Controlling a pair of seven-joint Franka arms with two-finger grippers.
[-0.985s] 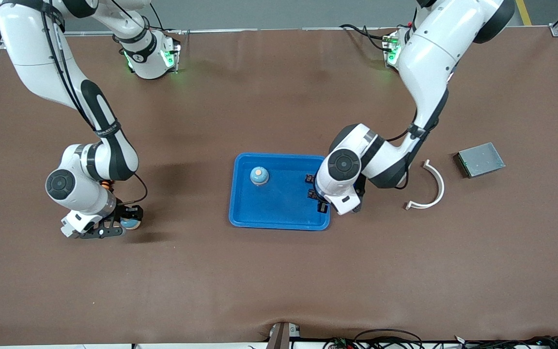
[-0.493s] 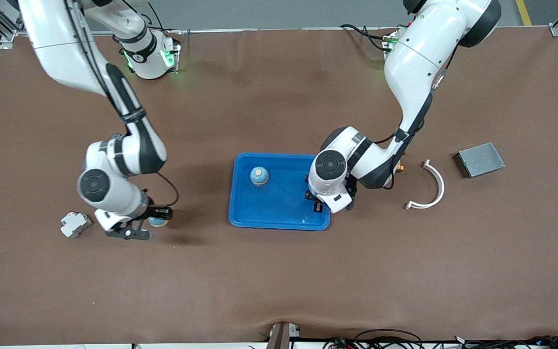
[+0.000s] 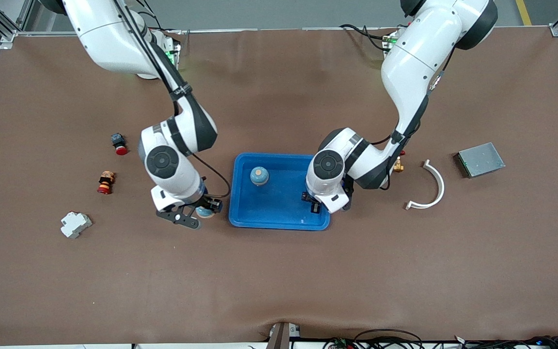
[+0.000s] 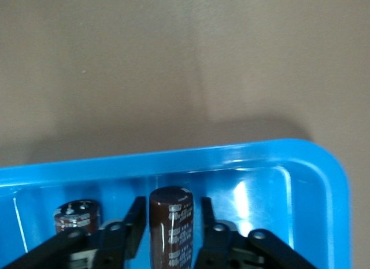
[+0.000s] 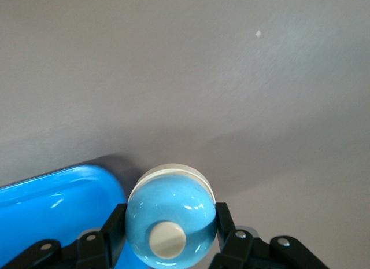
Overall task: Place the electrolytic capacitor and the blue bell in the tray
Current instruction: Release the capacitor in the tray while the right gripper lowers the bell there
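Front view showed the right gripper (image 3: 200,212), clamping a glossy blue bell (image 3: 205,211), newly arrived beside the shallow bright-blue tray (image 3: 279,220), while the left gripper (image 3: 314,203) loosened around a brown cylindrical capacitor (image 4: 171,225) inside it.

Two glossy white Franka arms with black joint bands and round grey-black joint caps; thin black cables run along each. Green lights glow at the bases near 12 o'clock. The left gripper (image 3: 314,203) and right gripper (image 3: 196,213) have black fingers with silver screws.
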